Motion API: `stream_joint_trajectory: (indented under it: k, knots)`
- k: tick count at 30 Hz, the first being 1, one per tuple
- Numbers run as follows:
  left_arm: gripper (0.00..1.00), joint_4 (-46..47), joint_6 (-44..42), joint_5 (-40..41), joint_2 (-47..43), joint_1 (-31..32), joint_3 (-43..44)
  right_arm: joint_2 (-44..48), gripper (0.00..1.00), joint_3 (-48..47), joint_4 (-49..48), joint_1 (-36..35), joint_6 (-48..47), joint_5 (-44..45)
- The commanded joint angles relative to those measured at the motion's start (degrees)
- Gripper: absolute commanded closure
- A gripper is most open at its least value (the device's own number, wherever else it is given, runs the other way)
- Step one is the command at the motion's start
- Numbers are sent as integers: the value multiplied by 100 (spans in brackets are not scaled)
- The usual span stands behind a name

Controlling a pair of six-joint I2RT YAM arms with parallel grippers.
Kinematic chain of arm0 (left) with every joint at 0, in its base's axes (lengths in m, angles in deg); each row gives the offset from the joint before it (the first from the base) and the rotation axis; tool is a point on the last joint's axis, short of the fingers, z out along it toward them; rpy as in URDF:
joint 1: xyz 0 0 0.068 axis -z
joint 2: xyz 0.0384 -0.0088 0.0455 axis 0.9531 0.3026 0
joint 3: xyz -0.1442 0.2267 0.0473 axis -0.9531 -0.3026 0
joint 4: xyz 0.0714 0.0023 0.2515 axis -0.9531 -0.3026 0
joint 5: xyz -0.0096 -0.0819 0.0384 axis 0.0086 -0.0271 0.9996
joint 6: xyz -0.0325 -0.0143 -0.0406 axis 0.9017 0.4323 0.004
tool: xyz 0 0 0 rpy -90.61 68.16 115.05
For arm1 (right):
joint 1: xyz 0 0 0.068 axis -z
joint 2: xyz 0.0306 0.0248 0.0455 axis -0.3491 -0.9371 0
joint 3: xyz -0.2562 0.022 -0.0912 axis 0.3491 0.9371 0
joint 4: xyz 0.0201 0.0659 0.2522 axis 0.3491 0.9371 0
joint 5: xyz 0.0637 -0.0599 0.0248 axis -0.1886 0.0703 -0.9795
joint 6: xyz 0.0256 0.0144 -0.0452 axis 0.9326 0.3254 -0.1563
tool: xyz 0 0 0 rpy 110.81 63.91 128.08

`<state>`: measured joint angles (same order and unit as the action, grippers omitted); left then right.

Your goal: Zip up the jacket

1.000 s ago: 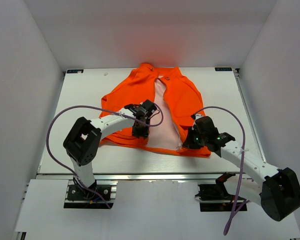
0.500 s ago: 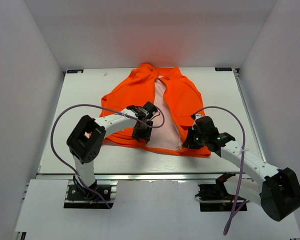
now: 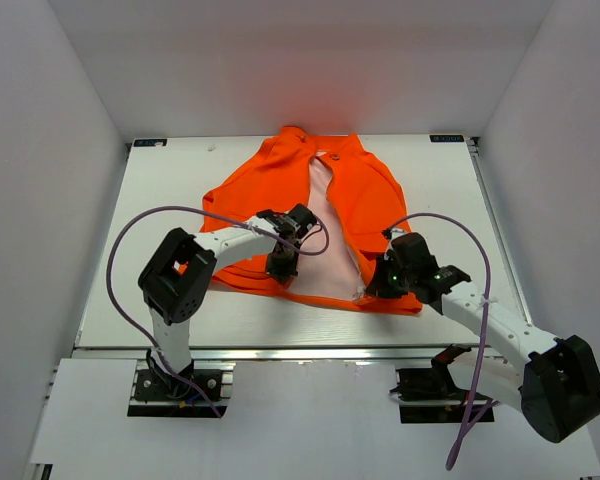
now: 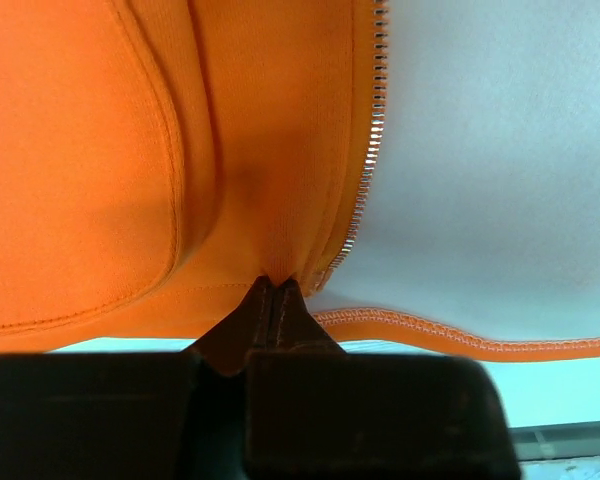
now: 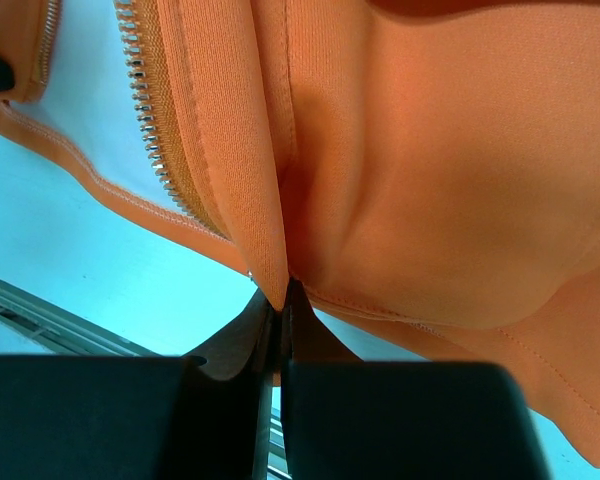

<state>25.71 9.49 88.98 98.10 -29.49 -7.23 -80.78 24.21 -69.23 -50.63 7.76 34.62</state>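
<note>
The left gripper [image 4: 273, 285] was clenched on the lower hem of the bright orange fabric jacket [image 4: 100, 150]. Its black fingertips were pressed together over a pinch of cloth, with the silver zipper teeth [image 4: 375, 130] rising at about 1 o'clock of the pinch. The right gripper [image 5: 283, 295] was clamped the same way on a fold of the opposite front panel at its hem. That side's zipper teeth ran off toward 11 o'clock.

In the top view both pinches sat low on the garment, the left at 9 o'clock of the open front and the right at 3 o'clock of it.

The flat white tabletop [image 3: 160, 200] carried the jacket at its middle. Plain white enclosure walls [image 3: 40, 150] stood at 9, 12 and 3 o'clock. A silver metal rail [image 3: 310, 352] edged the table at 6 o'clock.

The jacket lay front up, with its collar toward 12 o'clock and its hem toward 6. The front stood unzipped in a narrow wedge that widened toward the hem and showed the pale white lining [image 3: 325, 245]. The cloth puckered into soft creases around each pinch.

The white left arm [image 3: 230, 240] lay across the jacket's lower left panel and hid part of it. The right arm's black wrist [image 3: 415, 260] covered the lower right corner. A thin purple cable [image 3: 150, 215] looped out at 9 o'clock of the left arm. A second purple cable [image 3: 483, 262] arched over the right arm.
</note>
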Motion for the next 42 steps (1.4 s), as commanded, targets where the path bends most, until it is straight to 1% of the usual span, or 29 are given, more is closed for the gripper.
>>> stream_joint_trajectory:
  k: [1, 5, 9, 12, 13, 14, 15, 16, 17, 18, 19, 21, 22, 23, 24, 29, 30, 33, 34, 37, 39, 42]
  knots:
    - [100, 11, 52, 277, -330, 8, 164, 64, 100, 96, 38, 84, -133, 104]
    - [100, 99, 70, 339, -725, 0, 129, 64, 100, 113, -41, 128, -142, 16]
    - [100, 291, 35, 207, -1023, 8, -20, 107, 100, 131, -146, 154, -203, -168]
    - [100, 554, 52, -65, -1217, 8, -336, 195, 100, 175, -383, 154, -299, -554]
    - [100, 669, 52, -240, -1357, 8, -433, 239, 100, 201, -480, 154, -317, -807]
    - [100, 809, 43, -372, -1454, 8, -660, 291, 100, 245, -620, 154, -335, -958]
    - [100, 1150, 43, -495, -1560, 8, -784, 396, 100, 341, -978, 154, -335, -1116]
    - [100, 1328, 52, -609, -1796, 0, -907, 441, 100, 385, -1199, 154, -283, -1457]
    - [100, 1512, 113, -915, -1920, 8, -1091, 476, 100, 438, -1445, 154, -248, -1669]
    - [100, 1853, 166, -1022, -2052, 0, -1163, 520, 100, 465, -1682, 154, -186, -1836]
    - [100, 2039, 210, -1145, -2184, 0, -1242, 529, 100, 517, -2198, 154, -38, -2117]
    - [100, 2583, 368, -1427, -2597, 0, -1469, 495, 100, 570, -2728, 154, 165, -2373]
    - [100, 2743, 412, -1506, -2728, 0, -1549, 468, 100, 588, -2974, 154, 270, -2548]
    - [100, 2892, 508, -1559, -3000, 8, -1628, 442, 100, 623, -3438, 154, 472, -2611]
    - [100, 3198, 535, -1664, -3133, 8, -1794, 372, 100, 632, -3643, 154, 595, -2638]
    - [100, 3965, 737, -1578, -3924, 17, -2437, 20, 100, 623, -4907, 154, 1106, -3182]
    - [100, 4105, 755, -1482, -4099, 9, -2525, -102, 100, 606, -5015, 146, 1193, -3261]
    - [100, 4238, 746, -1410, -4206, 9, -2675, -375, 100, 527, -5305, 146, 1282, -3656]
    - [100, 4291, 685, -1462, -4198, 8, -2727, -437, 100, 518, -5419, 146, 1317, -3953]
    - [100, 4484, 545, -1691, -4067, 8, -2745, -569, 100, 518, -5806, 146, 1510, -4211]
    - [100, 4546, 465, -1779, -4005, 17, -2728, -569, 100, 483, -5720, 146, 1476, -4150]
    - [100, 4564, 404, -1692, -3995, 26, -2719, -526, 100, 325, -5237, 146, 1282, -3931]
